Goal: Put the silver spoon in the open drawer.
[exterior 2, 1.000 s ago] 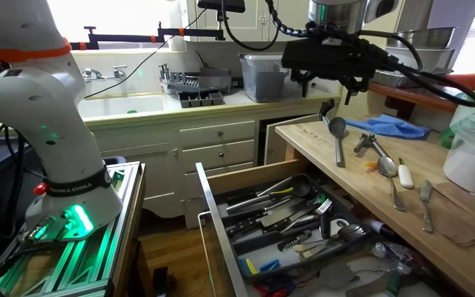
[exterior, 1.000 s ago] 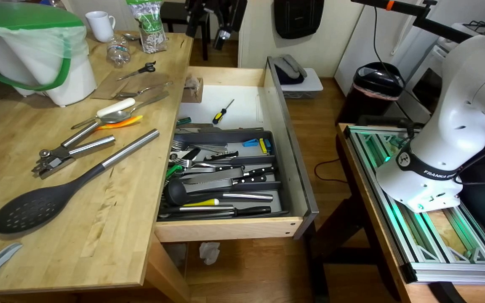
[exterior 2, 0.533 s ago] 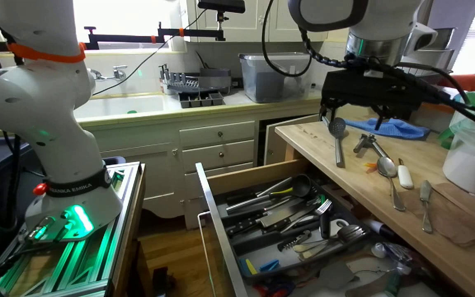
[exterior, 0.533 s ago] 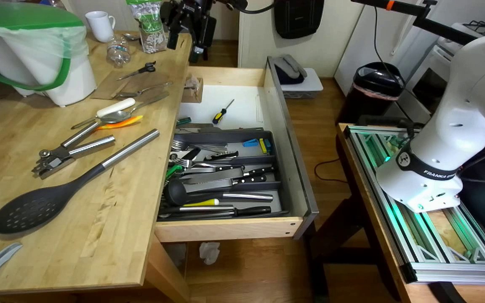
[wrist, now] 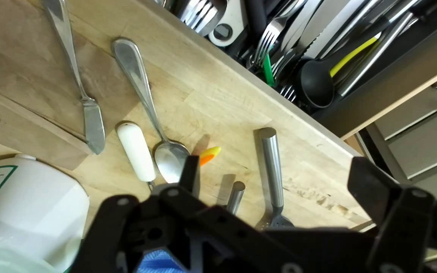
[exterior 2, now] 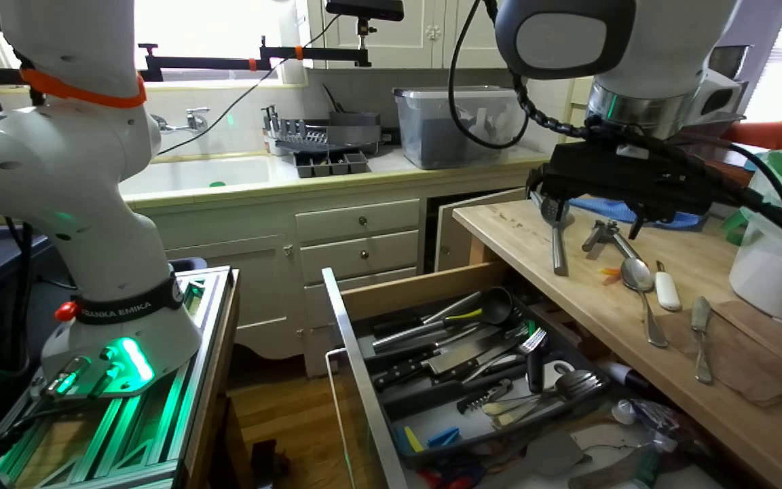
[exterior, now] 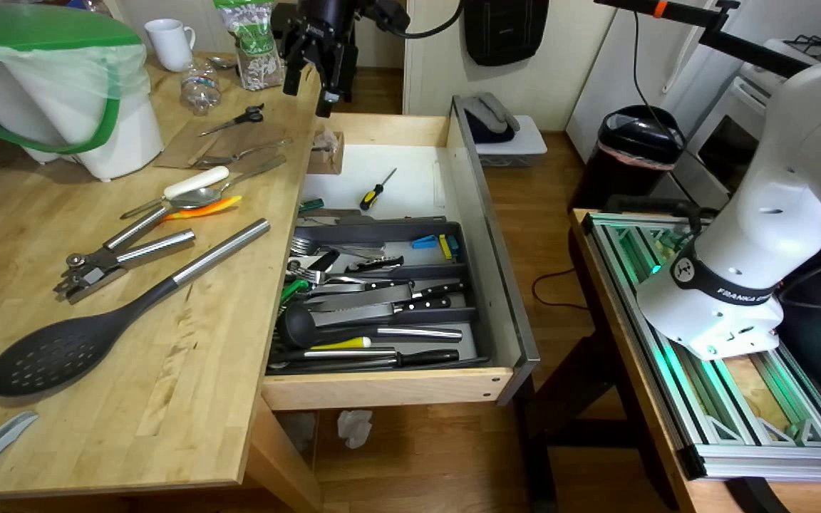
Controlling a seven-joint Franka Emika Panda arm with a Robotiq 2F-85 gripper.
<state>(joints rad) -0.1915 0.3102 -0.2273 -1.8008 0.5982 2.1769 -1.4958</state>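
Note:
The silver spoon [exterior: 200, 198] lies on the wooden table beside a white-handled tool. It also shows in an exterior view [exterior 2: 637, 275] and whole in the wrist view [wrist: 171, 159], except where a finger overlaps its bowl tip. The open drawer [exterior: 385, 392] juts out from the table and holds a dark divided tray of utensils; it also shows in an exterior view [exterior 2: 425, 285]. My gripper [exterior: 308, 96] is open and empty, held above the table near its edge; it also shows in an exterior view [exterior 2: 596, 224] and the wrist view [wrist: 277, 168].
An orange-yellow tool [exterior: 204, 208], a silver hinged tool [exterior: 118, 249] and a large black slotted spoon [exterior: 68, 349] lie near the spoon. A butter knife [exterior 2: 701, 333] rests on brown paper. A white bin with a green lid [exterior: 47, 28] and a bottle [exterior: 200, 85] stand on the table.
My arm has swung from beyond the table's edge to over the table, and the gripper has come lower. It stays open. The spoon and the drawer have not moved.

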